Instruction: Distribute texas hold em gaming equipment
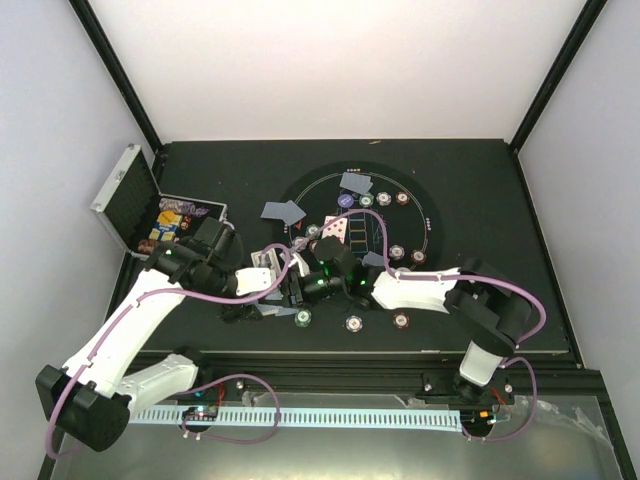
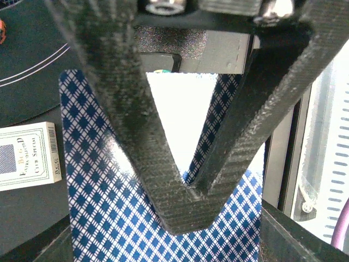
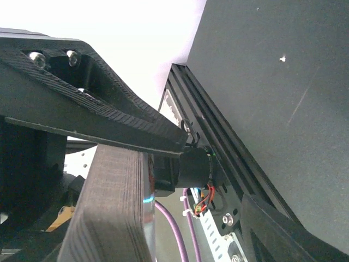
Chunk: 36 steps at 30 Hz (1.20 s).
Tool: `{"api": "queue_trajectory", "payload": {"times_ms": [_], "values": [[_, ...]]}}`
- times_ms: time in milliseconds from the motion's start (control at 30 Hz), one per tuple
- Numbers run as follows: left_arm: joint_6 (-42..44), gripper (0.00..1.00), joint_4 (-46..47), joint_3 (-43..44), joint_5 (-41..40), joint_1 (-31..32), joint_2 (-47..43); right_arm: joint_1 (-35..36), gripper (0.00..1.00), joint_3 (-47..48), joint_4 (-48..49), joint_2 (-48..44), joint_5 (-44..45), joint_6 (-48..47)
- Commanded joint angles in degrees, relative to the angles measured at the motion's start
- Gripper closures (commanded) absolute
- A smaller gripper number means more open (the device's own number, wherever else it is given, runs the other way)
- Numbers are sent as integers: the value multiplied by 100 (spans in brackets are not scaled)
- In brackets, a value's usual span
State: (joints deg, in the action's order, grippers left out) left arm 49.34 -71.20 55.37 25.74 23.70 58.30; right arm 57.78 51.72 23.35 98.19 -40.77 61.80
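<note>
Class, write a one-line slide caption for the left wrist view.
Left gripper pinching a blue diamond-backed card, with a card box lying beside it.

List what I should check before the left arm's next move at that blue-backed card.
1. Left gripper fingertips on either side of the card: ok.
2. Playing card truly pinched, not just lying behind the tips: cannot tell.
3. Card box clear of the card: cannot tell, it sits right at the card's left edge.
4. Right gripper clear of the left: not ok, both crowd together in the top view.
5. Right gripper's jaws open or shut: cannot tell.
</note>
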Motion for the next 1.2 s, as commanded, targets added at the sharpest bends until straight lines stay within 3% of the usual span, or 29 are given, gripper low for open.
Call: {"api": "queue_trajectory", "payload": {"times_ms": [0,333,467,633,900,1167], "values": [[15,99,-17,217,167,-11,-19,-110,37,-212,317,-20,-154,84],[14,98,-10,228,175,-6,-28,-380,47,-550,28,-405,-119,-139],[14,98,-4,226,166,-6,-22,-403,57,-595,-139,-539,-50,-217],[18,98,5,215,152,-6,-17,-408,77,-581,-472,-778,69,-402],[8,98,18,211,162,-6,-10,-427,94,-443,-1123,-1121,264,-729],[5,98,4,229,157,-6,-13,-449,99,-228,-1866,-1364,465,-1128]]}}
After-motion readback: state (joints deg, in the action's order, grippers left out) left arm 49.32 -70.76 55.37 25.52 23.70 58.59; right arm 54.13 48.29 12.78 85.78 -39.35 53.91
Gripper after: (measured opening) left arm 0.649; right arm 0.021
